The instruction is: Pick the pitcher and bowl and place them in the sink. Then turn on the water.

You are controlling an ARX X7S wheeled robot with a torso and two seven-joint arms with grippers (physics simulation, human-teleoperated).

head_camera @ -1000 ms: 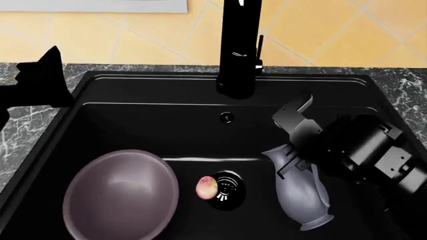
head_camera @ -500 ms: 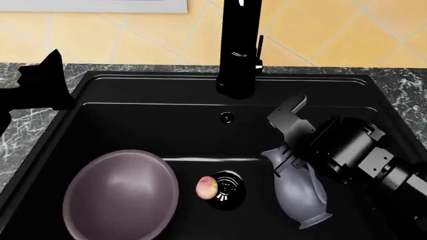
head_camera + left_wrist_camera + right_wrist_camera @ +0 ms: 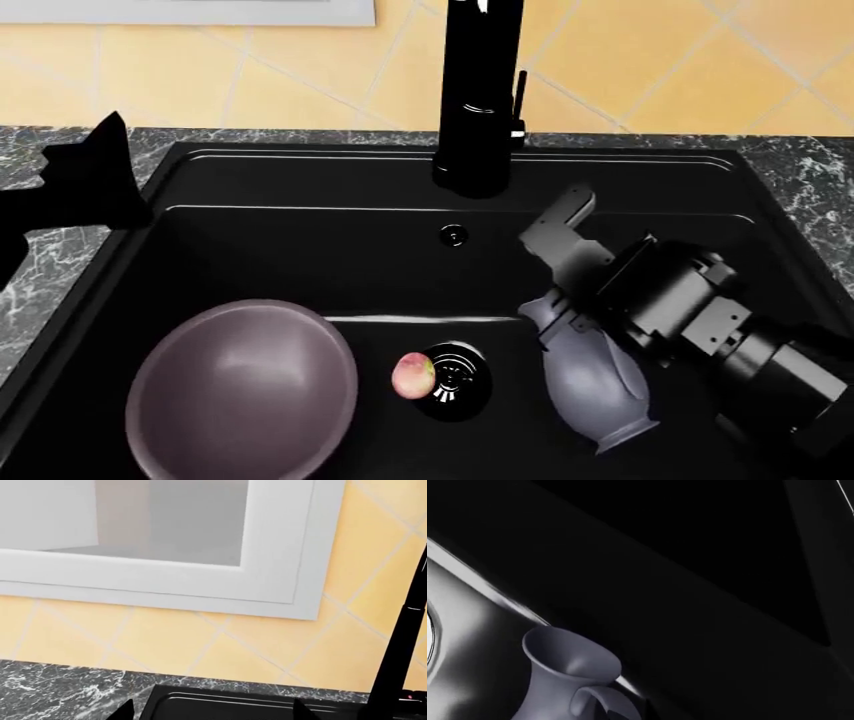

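Observation:
The lavender-grey pitcher [image 3: 594, 385] stands tilted inside the black sink [image 3: 307, 240], right of the round drain [image 3: 455, 379]. Its spout and looped handle also show in the right wrist view [image 3: 570, 665]. My right gripper [image 3: 555, 275] hangs over the pitcher's neck with its jaws nearly closed. Both fingers are close together at the handle. The mauve-grey bowl [image 3: 243, 392] sits upright in the sink's front left. My left gripper [image 3: 83, 178] hovers open and empty over the counter at the sink's left rim, and the left wrist view [image 3: 213, 712] shows it facing the wall.
The tall glossy black faucet [image 3: 478, 100] rises at the sink's back edge, with a slim lever on its right. A small pink-yellow fruit [image 3: 414, 373] lies beside the drain. Dark marble counter [image 3: 27, 260] surrounds the sink. Yellow tiled wall and a white window frame [image 3: 200, 595] stand behind.
My right arm has moved left and slightly toward the faucet. The pitcher has shifted a little left with it. The left gripper has barely moved.

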